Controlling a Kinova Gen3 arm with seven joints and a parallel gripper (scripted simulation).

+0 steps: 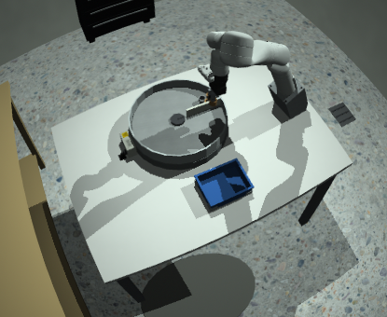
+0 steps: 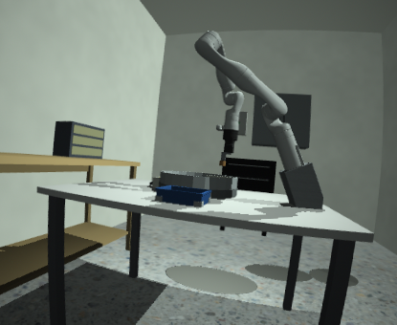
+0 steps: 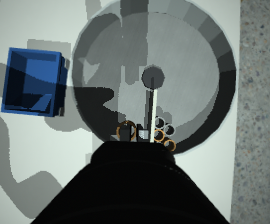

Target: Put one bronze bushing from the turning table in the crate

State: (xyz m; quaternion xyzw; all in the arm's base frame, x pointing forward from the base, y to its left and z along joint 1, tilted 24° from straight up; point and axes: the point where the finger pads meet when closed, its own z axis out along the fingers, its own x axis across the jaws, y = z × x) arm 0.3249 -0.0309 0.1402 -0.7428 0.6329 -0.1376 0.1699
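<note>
My gripper (image 1: 212, 96) (image 2: 223, 160) (image 3: 133, 129) is shut on a bronze bushing (image 1: 211, 99) (image 2: 223, 162) (image 3: 123, 131) and holds it a little above the far right part of the round grey turning table (image 1: 148, 145) (image 2: 187, 180) (image 3: 213, 55). In the wrist view two more bronze bushings (image 3: 159, 136) (image 3: 169, 145) and two dark ones (image 3: 159, 122) (image 3: 168, 129) lie on the table next to the pale radial bar (image 3: 152, 107) (image 1: 198, 108). The blue crate (image 1: 232, 197) (image 2: 183, 195) (image 3: 10, 80) stands on the white table in front of the turning table, apart from my gripper.
The arm's grey base (image 1: 290, 99) (image 2: 301, 186) stands at the white table's (image 1: 136, 224) right back. A small control box (image 1: 124, 139) sits at the turning table's left rim. A wooden shelf (image 1: 1, 186) (image 2: 54, 160) stands to the left, a dark cabinet (image 1: 115, 14) behind.
</note>
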